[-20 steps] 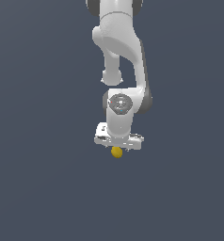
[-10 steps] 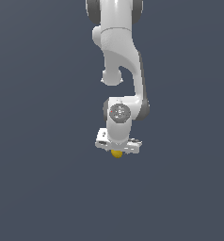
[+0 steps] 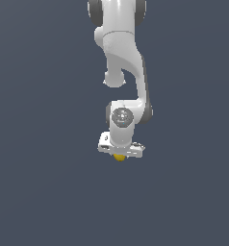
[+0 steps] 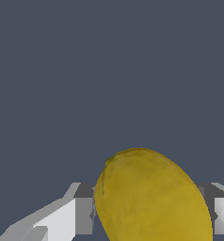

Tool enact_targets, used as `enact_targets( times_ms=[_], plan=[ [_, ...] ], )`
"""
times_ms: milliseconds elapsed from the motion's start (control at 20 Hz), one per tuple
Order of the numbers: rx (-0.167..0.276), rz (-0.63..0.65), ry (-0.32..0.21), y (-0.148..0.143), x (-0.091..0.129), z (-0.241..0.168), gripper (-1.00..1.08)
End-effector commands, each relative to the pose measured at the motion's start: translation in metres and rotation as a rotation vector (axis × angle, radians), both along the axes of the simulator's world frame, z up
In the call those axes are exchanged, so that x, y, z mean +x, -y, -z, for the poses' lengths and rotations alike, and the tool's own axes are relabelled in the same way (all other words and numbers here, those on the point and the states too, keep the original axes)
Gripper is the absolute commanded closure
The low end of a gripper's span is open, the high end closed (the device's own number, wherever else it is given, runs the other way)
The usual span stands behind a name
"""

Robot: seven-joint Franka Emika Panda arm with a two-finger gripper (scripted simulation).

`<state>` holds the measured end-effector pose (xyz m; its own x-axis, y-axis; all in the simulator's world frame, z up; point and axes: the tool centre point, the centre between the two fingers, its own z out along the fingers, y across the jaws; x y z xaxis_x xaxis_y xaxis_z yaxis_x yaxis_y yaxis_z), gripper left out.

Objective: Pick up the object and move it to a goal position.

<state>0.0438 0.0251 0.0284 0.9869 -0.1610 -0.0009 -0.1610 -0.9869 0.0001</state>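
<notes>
The object point(image 4: 151, 197) is a smooth yellow-orange oval lump. In the wrist view it fills the space between my two white fingers point(image 4: 67, 216), which stand close on either side of it. In the exterior view only a sliver of the object point(image 3: 120, 157) shows under the white gripper point(image 3: 120, 154), whose body hides the rest. The gripper points straight down from the white arm point(image 3: 121, 53). The fingers seem shut on the object, and it still rests on the ground.
A plain dark grey ground point(image 3: 44, 192) lies all around. No other objects or edges show in either view.
The gripper has moved slightly down in the exterior view over the object; less of the object now shows under the hand.
</notes>
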Motion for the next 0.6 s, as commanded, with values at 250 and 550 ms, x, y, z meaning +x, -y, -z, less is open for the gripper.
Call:
enact_targets(
  times_ms=[250, 550],
  plan=[
    [0.0, 0.0, 0.0, 0.0, 0.0, 0.0, 1.08],
    [0.0, 0.0, 0.0, -0.013, -0.003, -0.012, 1.08]
  ],
)
